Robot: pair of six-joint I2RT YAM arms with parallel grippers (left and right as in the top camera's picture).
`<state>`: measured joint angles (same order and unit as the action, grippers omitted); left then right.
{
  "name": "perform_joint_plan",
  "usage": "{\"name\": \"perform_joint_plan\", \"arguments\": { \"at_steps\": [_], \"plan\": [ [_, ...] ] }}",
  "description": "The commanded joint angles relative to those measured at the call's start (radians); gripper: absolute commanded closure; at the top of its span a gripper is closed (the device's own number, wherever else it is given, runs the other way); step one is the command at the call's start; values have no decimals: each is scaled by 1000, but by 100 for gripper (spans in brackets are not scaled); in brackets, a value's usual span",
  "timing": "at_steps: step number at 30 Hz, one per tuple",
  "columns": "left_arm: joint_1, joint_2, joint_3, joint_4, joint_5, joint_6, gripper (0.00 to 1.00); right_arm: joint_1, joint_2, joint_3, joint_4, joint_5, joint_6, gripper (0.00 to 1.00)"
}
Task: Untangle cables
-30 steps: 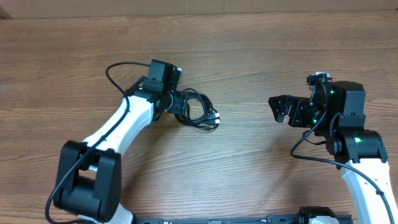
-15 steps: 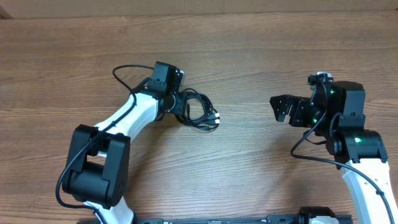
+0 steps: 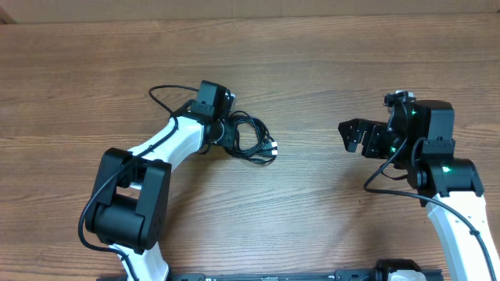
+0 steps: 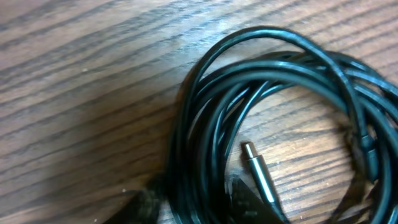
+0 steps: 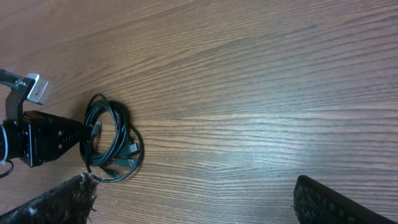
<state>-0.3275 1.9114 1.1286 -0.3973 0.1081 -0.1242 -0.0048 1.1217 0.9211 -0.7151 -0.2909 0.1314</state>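
The thin black flexible cables [image 3: 251, 139] are lying as one loose coil on the brown wood-grain tabletop [image 3: 312, 62], a little left of its middle. Several strands are running round together in overlapping loops. In the left wrist view a slim silvery metal plug [image 4: 258, 175] is lying inside the ring, pointing up and to the left, its tip resting on the wood. In the overhead view more small plug ends are sticking out at the coil's right side, though they are too small to sort out there.

The left claw [image 3: 232, 133], black at the end of a white arm, is sitting at the coil's left edge. Its two dark fingers [image 4: 142, 204] are showing blurred at the bottom of the wrist picture. One is on each side of the bunched strands and both are moving together, so the claw is closing on that side of the coil.

The right claw [image 3: 349, 137] is hanging well apart from the cables, over the right half of the tabletop, facing left toward them. Its jaws are standing wide apart and holding nothing. In its own wrist view the two fingertips are framing bare wood, with the coil far off at the left.
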Motion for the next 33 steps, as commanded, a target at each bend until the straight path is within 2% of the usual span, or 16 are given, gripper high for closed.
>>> {"name": "perform_joint_plan", "arguments": {
  "at_steps": [1, 2, 3, 6, 12, 15, 18, 21, 26, 33],
  "plan": [
    [-21, 14, 19, 2, 13, 4, 83, 13, 19, 30, 6, 1, 3, 0],
    [-23, 14, 19, 2, 14, 4, 92, 23, 26, 30, 7, 1, 3, 0],
    [-26, 13, 20, 2, 19, 3, 96, 32, 33, 30, 11, 1, 3, 0],
    [-29, -9, 37, -18, 93, 4, 96, 73, 65, 30, 45, 1, 3, 0],
    [-31, -79, 169, -168, 278, -4, 96, 176, 139, 30, 130, 1, 3, 0],
    [-31, -111, 224, -208, 312, -14, 96, 223, 183, 30, 158, 1, 5, 4],
    [-31, -137, 254, -212, 312, -34, 96, 260, 231, 30, 175, 2, 54, 7],
    [-32, -156, 274, -212, 345, -41, 96, 288, 278, 30, 190, 1, 61, 18],
    [-33, -160, 276, -212, 436, -55, 96, 313, 327, 30, 239, -10, 109, 18],
    [-32, -162, 277, -169, 711, -56, 96, 325, 362, 29, 320, -47, 109, 16]
  ]
}}
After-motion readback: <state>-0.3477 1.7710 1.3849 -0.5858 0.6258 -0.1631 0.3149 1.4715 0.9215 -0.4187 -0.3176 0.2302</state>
